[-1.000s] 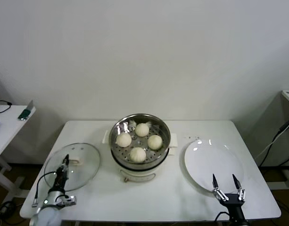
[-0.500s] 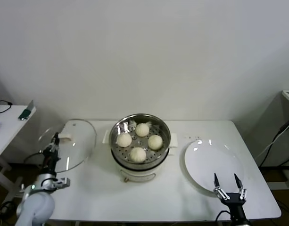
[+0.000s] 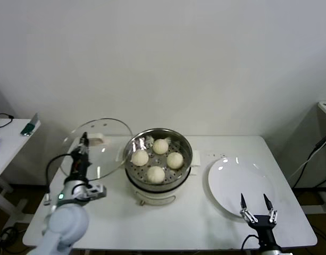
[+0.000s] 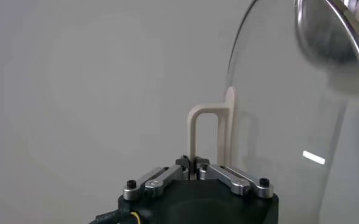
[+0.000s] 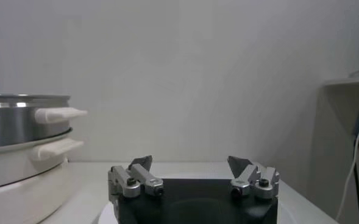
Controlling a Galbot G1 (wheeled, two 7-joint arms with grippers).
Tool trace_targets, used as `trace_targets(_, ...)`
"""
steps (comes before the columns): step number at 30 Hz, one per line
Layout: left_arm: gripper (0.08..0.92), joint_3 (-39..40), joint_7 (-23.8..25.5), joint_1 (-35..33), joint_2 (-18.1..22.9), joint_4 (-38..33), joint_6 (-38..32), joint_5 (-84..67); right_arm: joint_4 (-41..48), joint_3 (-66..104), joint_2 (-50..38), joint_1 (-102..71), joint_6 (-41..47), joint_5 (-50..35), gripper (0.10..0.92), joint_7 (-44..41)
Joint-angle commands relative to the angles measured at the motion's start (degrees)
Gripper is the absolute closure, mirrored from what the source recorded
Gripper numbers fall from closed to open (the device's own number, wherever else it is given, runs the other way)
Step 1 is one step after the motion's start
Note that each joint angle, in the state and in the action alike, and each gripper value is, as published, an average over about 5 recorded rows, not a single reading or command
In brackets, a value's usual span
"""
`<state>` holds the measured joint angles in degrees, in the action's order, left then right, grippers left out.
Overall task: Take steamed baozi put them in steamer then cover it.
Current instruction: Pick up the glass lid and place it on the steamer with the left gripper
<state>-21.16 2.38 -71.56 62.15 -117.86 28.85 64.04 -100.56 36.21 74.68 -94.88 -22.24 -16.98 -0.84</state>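
Note:
Several cream-white baozi [image 3: 156, 173] sit on the perforated tray of the steel steamer [image 3: 186, 147], on its white base mid-table. My left gripper [image 3: 83, 142] is shut on the cream handle [image 4: 205, 125] of the glass lid [image 3: 107, 139], which it holds tilted in the air just left of the steamer's rim. In the left wrist view the lid's rim [image 4: 350, 36] curves past the handle. My right gripper [image 3: 253, 202] is open and empty by the table's front edge, over the near rim of the plate. It also shows in the right wrist view [image 5: 191, 164].
An empty white plate [image 3: 240, 180] lies right of the steamer. The steamer's side handles [image 5: 58, 114] show in the right wrist view. A side table [image 3: 8, 139] stands at the far left, a cable [image 3: 314, 154] at the right.
My left gripper has lifted the glass lid off the table's left part, up and right toward the steamer. The right arm has barely moved.

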Motion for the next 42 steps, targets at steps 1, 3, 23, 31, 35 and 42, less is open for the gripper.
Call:
trace_targets(1,0.855,22.55,12.53,10.23,9.48,-2.56,12.16,12.25,1.27,0.11,-0.26,1.05,-0.37,0.40,0.203,0.50)
trace_targets(3,0.855,24.44,13.52,11.30,12.20,-1.13,12.64,14.33,1.62,0.12,-0.35,1.28,-0.57,0.33,0.203,0.59)
trace_targets(23,0.855,27.51,12.30,13.02,23.43,11.71,11.01,25.24,2.90,0.75,-1.87,1.98,-2.66,-1.26,0.203,1.53)
trace_targets(31,0.855,26.56,11.67,13.04,22.66,13.48,10.43,25.89,2.87,0.96,-1.84,2.16,-3.04,-1.25,0.203,1.68)
trace_targets(35,0.855,26.07,11.68,13.16,22.04,13.91,10.22,25.91,2.92,0.94,-1.61,2.08,-3.27,-1.22,0.203,1.72)
trace_targets(42,0.855,25.83,11.59,14.49,21.55,15.22,10.27,25.52,2.91,1.01,-1.52,1.94,-3.50,-1.29,0.203,1.80)
